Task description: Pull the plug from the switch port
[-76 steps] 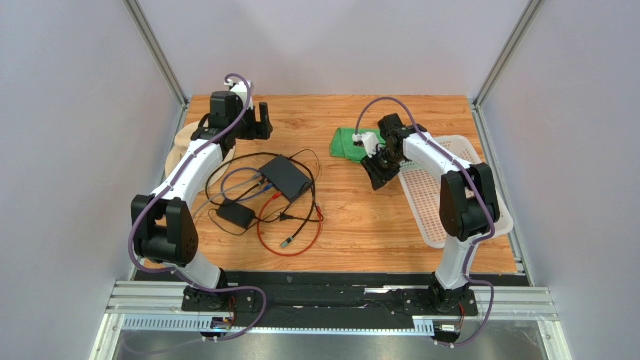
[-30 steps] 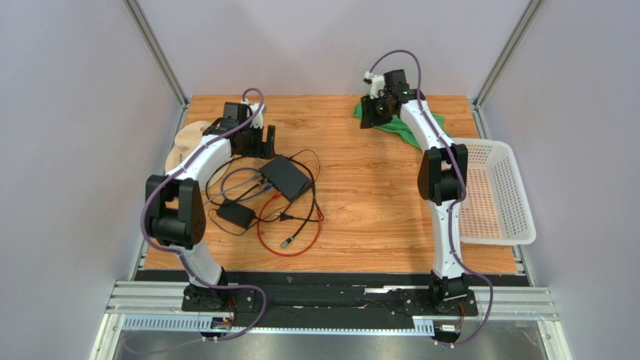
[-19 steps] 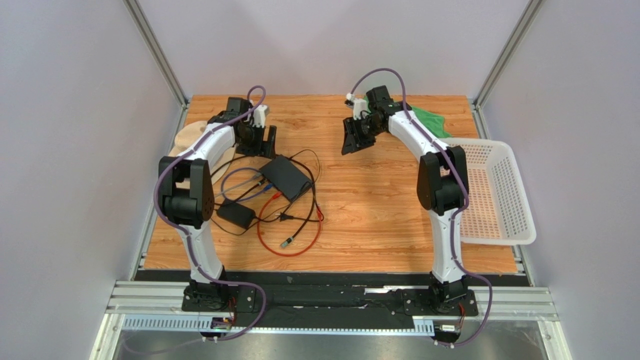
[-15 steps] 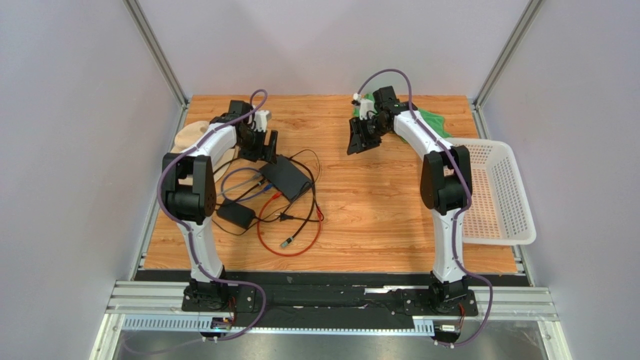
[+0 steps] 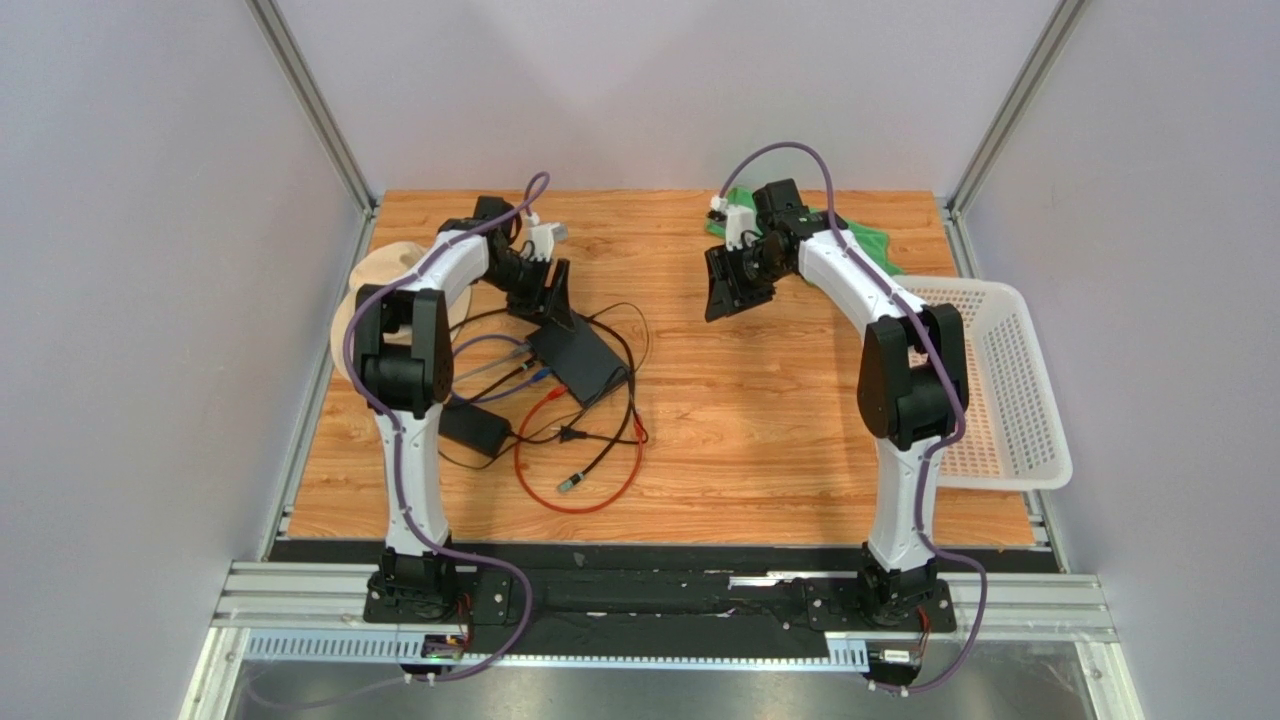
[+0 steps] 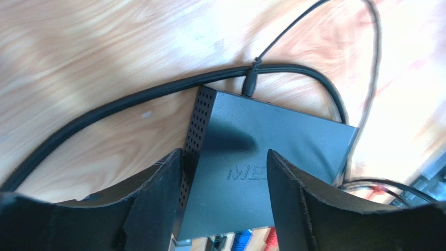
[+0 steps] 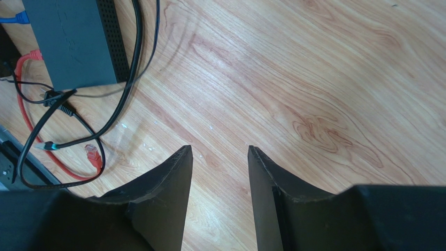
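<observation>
You are at the approach step: nothing is gripped and no plug is out. The switch point(image 5: 583, 360) lies flat on the table's point(image 5: 751, 435) left half, just beyond the brick point(image 5: 473, 428), amid loose cables. Your left claw point(image 6: 224, 157) hangs low over its far-left corner with the jaws apart; in the wrist view one finger point(image 6: 157, 198) sits at the perforated short side and the other over the lid, clamped on nothing. Your right claw point(image 5: 736, 285) is well apart to the right over bare wood, jaws apart and empty. The switch's long axis runs diagonally, from far-left to near-right. One long edge faces near-left and takes a blue plug point(image 6: 242, 240) and a red plug point(image 6: 269, 239); the opposite long edge faces far-right and takes a thin barrel plug point(image 6: 250, 83). Which of these the task means, I cannot tell. The next move likely calls for pinning the switch with one claw, closing the other on the chosen plug's body, and pulling straight out across the long axis, so the light box does not slide along.
</observation>
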Robot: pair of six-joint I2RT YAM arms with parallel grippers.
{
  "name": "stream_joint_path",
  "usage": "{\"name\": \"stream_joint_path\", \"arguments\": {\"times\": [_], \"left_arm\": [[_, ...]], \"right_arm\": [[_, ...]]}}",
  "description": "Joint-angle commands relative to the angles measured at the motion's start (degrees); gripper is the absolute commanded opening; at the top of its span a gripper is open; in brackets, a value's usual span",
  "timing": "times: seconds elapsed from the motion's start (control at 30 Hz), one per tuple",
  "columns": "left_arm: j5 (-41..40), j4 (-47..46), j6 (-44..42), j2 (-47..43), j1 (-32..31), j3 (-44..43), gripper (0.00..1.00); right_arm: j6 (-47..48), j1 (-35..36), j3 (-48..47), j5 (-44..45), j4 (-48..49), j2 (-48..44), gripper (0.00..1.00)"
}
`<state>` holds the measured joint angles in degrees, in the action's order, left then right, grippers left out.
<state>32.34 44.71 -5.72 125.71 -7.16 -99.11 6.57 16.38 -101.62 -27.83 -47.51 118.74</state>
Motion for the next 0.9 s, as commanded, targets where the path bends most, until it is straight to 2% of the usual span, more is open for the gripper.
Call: {"name": "stream_joint_path", "arguments": {"times": [0.0,0.1,0.27,0.37,0.4,0.43,0.5,0.67,0.73,0.87], "left_arm": [[12.57,8.01,-6.66,4.62,-2.77,-10.12,0.66],[15.38,11.28,-7.82,7.18,-5.23,-14.18,0.65],[17.42,7.07,-7.21,7.01,-7.70,-14.97,0.66],[11.27,0.49,-0.37,3.85,-5.68,-15.15,0.70],[9.08,-1.79,4.70,2.45,-4.89,-14.54,0.71],[8.02,-6.78,7.27,-1.05,-2.88,-12.10,0.73],[5.38,-9.90,10.97,-4.41,-1.37,-10.23,0.76],[0.89,-3.76,8.71,-11.45,0.74,-3.65,0.76],[0.80,0.19,7.56,-13.29,0.74,0.38,0.73],[-0.87,2.31,7.65,-15.93,0.83,8.13,0.67]], "right_arm": [[2.75,0.14,0.99,3.40,0.57,-4.74,0.47],[3.54,-0.30,2.39,4.89,0.66,-6.58,0.47],[4.86,-1.00,7.21,7.09,0.66,-10.63,0.48],[5.30,-1.35,9.68,7.27,0.66,-12.83,0.48],[5.65,-1.53,10.04,7.18,0.75,-13.35,0.48],[5.65,-1.53,10.39,7.27,0.75,-13.44,0.48],[5.65,-1.53,10.66,7.01,1.10,-13.36,0.48],[4.51,-1.44,7.15,5.34,1.71,-10.73,0.48],[4.16,-1.27,4.16,4.99,1.63,-8.71,0.48],[3.54,-1.09,-0.06,4.90,1.63,-5.19,0.48]]}}
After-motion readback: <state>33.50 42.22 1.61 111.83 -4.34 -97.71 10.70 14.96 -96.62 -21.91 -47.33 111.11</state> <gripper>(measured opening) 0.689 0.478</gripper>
